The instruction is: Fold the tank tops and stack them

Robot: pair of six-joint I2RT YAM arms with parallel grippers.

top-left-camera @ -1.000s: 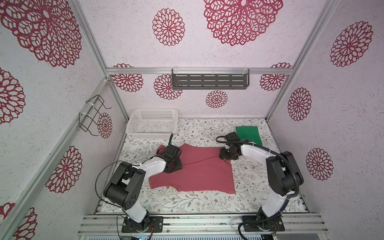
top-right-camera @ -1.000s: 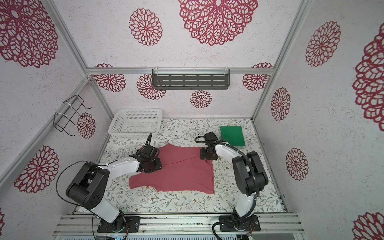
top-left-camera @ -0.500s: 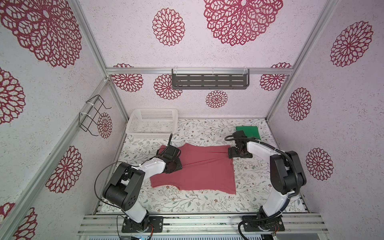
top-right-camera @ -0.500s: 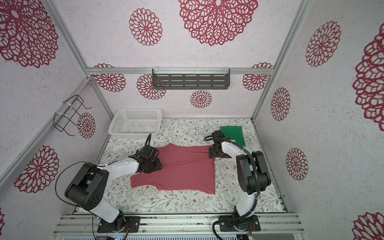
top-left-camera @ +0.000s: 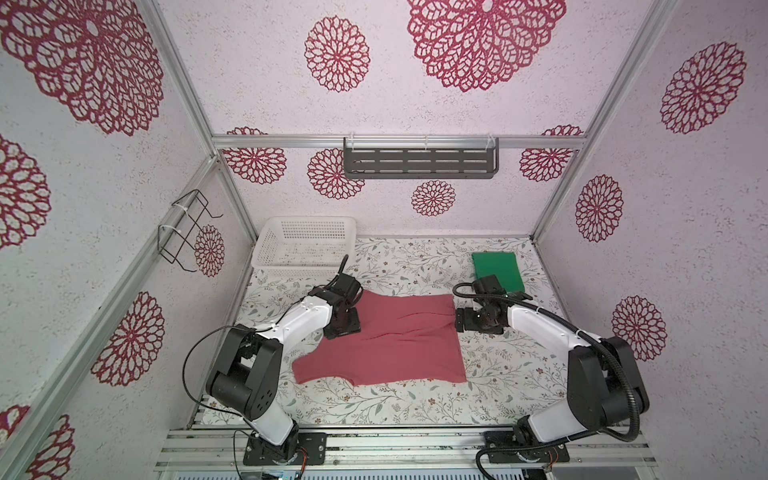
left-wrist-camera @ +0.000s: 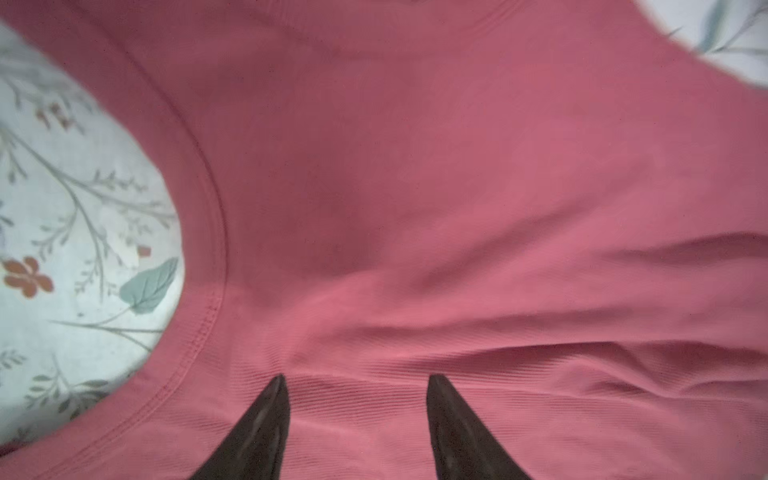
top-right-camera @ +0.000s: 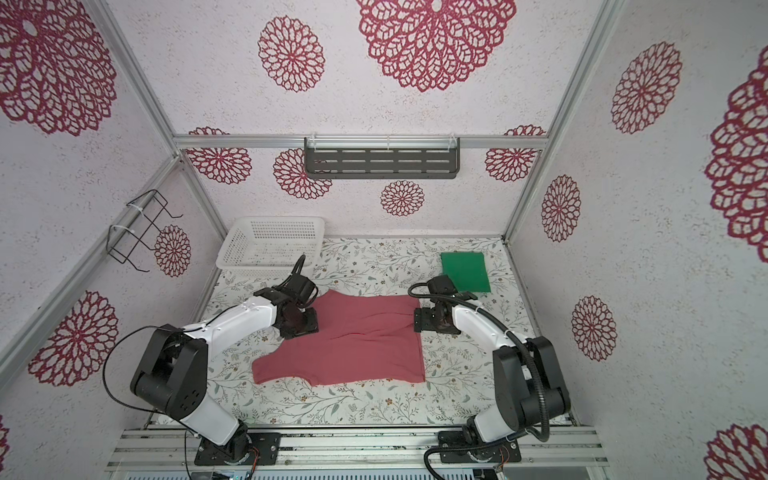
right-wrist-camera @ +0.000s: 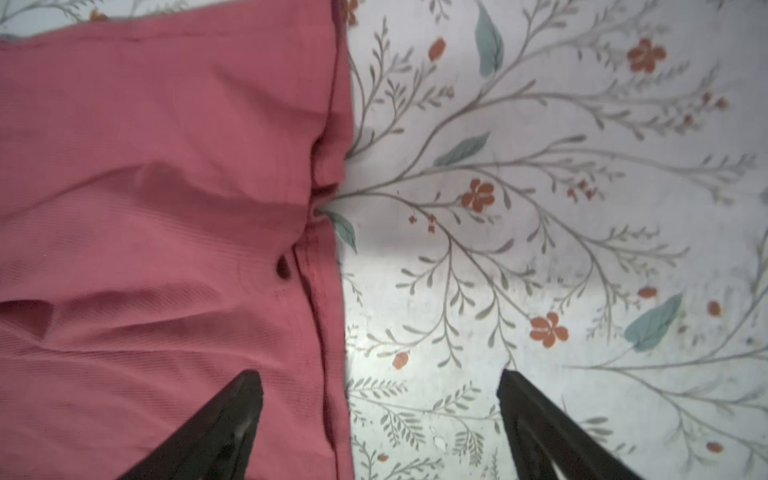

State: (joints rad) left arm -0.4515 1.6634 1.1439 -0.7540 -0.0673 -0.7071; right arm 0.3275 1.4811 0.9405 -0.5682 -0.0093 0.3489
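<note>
Floral table [top-left-camera: 415,401]: bare strip along the near edge and beside both arms. Rose-red tank top [top-left-camera: 395,345], one of two, lies spread at centre, lightly creased, hem toward the right. One white basket [top-left-camera: 307,241], far-left corner. Green tank top [top-left-camera: 498,270], folded flat, far-right corner. Left gripper [left-wrist-camera: 355,384]: fingers parted above red fabric near a curved edge. Right gripper [right-wrist-camera: 380,380]: fingers spread wide, astride the hem.

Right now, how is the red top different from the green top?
The red tank top lies spread out and wrinkly; the green tank top is folded into a neat rectangle. The red one covers more table than the green one. Red lies mid-table; green sits in the far right corner. Both lie on the flowery table, outside the white basket.
</note>
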